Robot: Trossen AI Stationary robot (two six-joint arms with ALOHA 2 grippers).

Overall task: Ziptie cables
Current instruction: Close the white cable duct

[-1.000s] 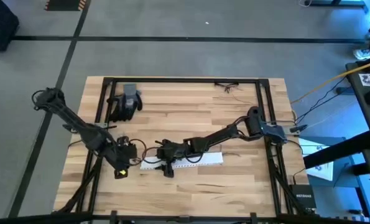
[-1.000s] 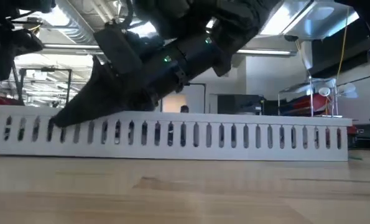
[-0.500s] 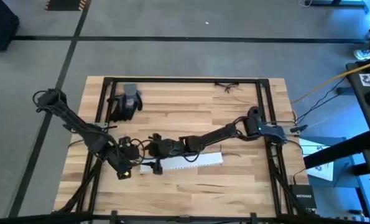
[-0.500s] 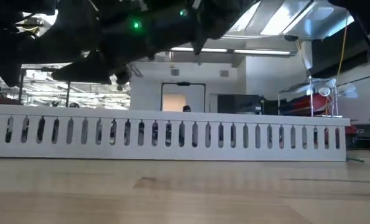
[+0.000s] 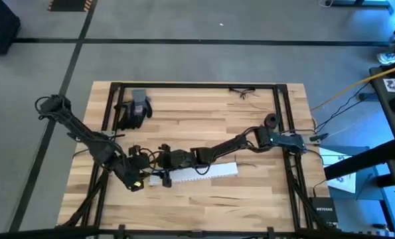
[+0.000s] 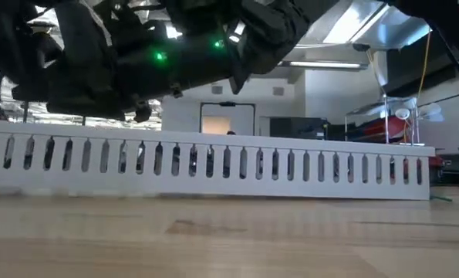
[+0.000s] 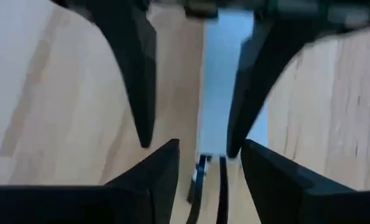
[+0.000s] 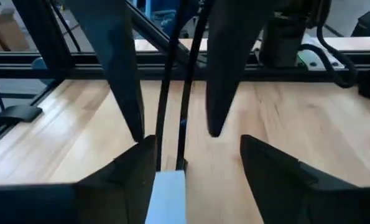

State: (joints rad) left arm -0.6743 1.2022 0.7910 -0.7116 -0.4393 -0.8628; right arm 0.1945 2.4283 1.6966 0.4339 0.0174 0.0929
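My right tool (image 5: pixel 165 174) sits at the left end of the white slotted strip (image 5: pixel 204 171), and from its wrist camera I see its fingers (image 8: pixel 127 93) spread, with two thin dark cables (image 8: pixel 172 112) running up between them and the strip's end just under the gap; I cannot tell whether either finger touches a cable. My left tool (image 5: pixel 136 183) is right beside it, just off that same end of the strip. Its wrist camera shows its fingers (image 7: pixel 138 68) also spread, straddling the pale strip end (image 7: pixel 225 81), with two dark strands (image 7: pixel 209 180) lying between them; that view is blurred, so contact is unclear. From above, the two tools and their wrists merge into one dark mass and the cables are too thin to follow there. In the low view the strip (image 6: pixel 237 166) stands on edge across the wooden desk (image 6: pixel 237 239), its left end cut off, and the arms are a dark bulk above it with green lights, hiding both tools' tips. Farther out, a dark glove (image 5: pixel 133 110) lies near the desk's far left corner, and a few loose thin wires (image 5: pixel 245 92) lie at the far edge.
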